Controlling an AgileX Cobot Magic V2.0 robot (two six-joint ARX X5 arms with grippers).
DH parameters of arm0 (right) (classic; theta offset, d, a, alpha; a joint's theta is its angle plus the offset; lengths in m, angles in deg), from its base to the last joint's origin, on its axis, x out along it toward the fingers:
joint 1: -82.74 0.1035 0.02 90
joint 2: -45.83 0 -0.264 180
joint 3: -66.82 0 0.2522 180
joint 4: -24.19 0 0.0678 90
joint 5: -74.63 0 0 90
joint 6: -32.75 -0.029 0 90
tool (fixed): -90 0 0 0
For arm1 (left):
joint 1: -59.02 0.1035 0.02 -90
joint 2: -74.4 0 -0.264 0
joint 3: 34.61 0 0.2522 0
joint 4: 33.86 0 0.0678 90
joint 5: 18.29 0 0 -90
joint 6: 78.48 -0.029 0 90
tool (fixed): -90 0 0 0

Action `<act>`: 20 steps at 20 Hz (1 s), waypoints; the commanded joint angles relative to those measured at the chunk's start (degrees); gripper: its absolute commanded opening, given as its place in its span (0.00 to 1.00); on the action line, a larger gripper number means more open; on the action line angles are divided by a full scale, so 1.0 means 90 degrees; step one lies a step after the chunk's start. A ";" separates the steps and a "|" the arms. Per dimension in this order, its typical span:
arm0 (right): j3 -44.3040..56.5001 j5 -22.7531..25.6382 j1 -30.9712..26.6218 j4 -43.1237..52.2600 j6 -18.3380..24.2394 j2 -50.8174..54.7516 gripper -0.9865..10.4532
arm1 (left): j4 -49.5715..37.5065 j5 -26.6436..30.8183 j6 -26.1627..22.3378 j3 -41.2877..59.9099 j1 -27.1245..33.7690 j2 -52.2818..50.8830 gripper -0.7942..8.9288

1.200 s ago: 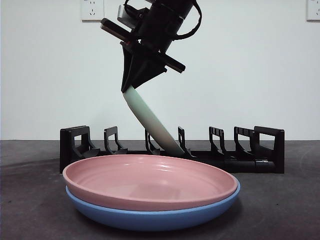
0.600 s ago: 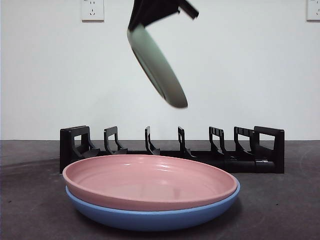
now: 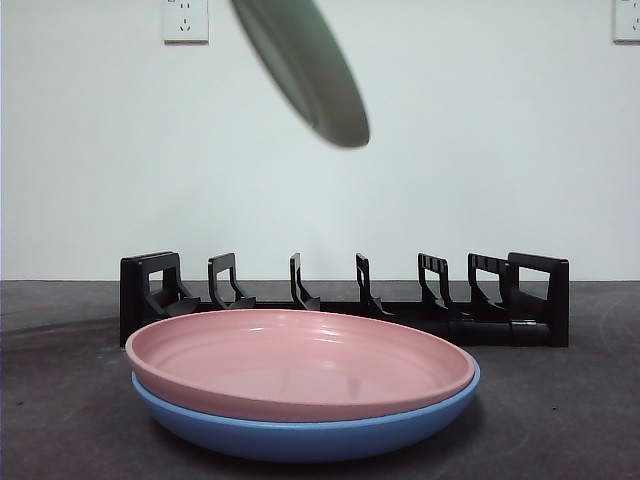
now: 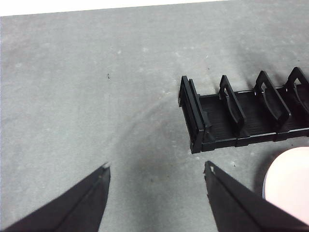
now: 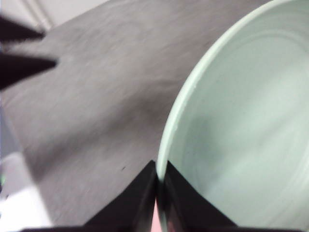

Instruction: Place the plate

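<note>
My right gripper (image 5: 158, 181) is shut on the rim of a pale green plate (image 5: 241, 125). In the front view the plate (image 3: 310, 75) hangs tilted high above the black dish rack (image 3: 345, 305), with the gripper out of the picture at the top. A pink plate (image 3: 300, 360) lies stacked on a blue plate (image 3: 300, 430) in front of the rack. My left gripper (image 4: 157, 176) is open and empty above the grey table, near the rack's end (image 4: 193, 118). The pink plate's edge (image 4: 289, 183) shows beside it.
The rack has several upright dividers with empty slots. A white wall with two sockets (image 3: 185, 20) stands behind the table. Another gripper's dark tips (image 5: 24, 53) show at the edge of the right wrist view.
The green plate, which stood with its lower edge in the rack, has been lifted up and out; it now hangs high, and the gripper has left the front view.
</note>
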 commanded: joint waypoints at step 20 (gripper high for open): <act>0.3473 0.2783 0.3140 0.0940 0.0702 0.0940 0.10 | -0.0019 0.0019 0.0007 -0.0117 0.0000 0.0041 0.40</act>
